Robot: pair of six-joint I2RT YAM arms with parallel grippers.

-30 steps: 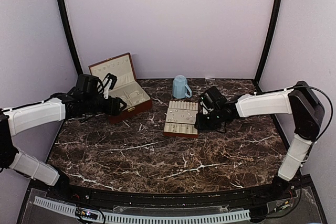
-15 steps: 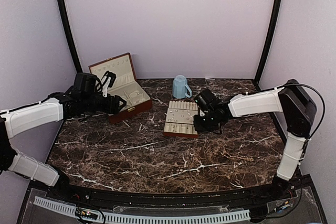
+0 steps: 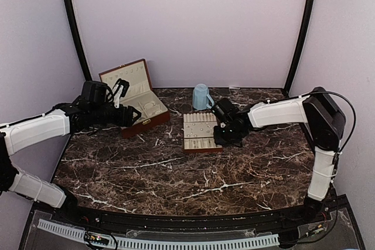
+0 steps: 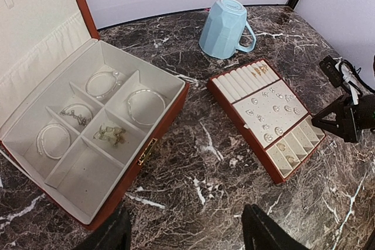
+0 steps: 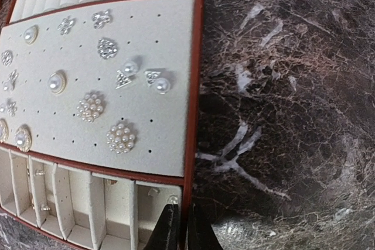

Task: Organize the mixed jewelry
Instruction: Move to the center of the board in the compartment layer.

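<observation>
Seen from above and behind the arms, just faint specks: tiny silvery-pale jewelry pieces [image 3: 202,126] on a flat cream slotted tray with a reddish-brown rim [image 3: 202,149]. Set mid-way across the dark veined marble table [image 3: 176,174], just in front of a pale blue faceted mug [image 3: 201,96]. Right gripper [image 3: 221,136] low at the tray's right edge, touching or just clear; cannot tell which. Left gripper [image 3: 133,116] at the front of an open reddish-brown, cream-lined box [image 3: 146,122], well apart from the tray.

From the left wrist: fingers spread wide, holding nothing, over the marble between box and tray. More pieces in the box compartments, namely thin hoops [image 4: 143,100] and a small tangled cluster [image 4: 111,134]. Studs dotted across the tray's padded middle.

From the right wrist: fingertips [image 5: 170,229] pressed almost together, only a sliver between, down at the tray's corner beside the small end slots. Nothing visibly pinched. Pearl studs, bead clusters and little sparkly shapes pinned over the pad, with a few specks in the slots.

Probably feather-light, hard and slick; easy to flick away or lose, with thin posts likely to bend. Best taken by the rounded head, across its widest part, with a narrow, gentle pinch from straight above. For the hoops, pinch across the wire.
</observation>
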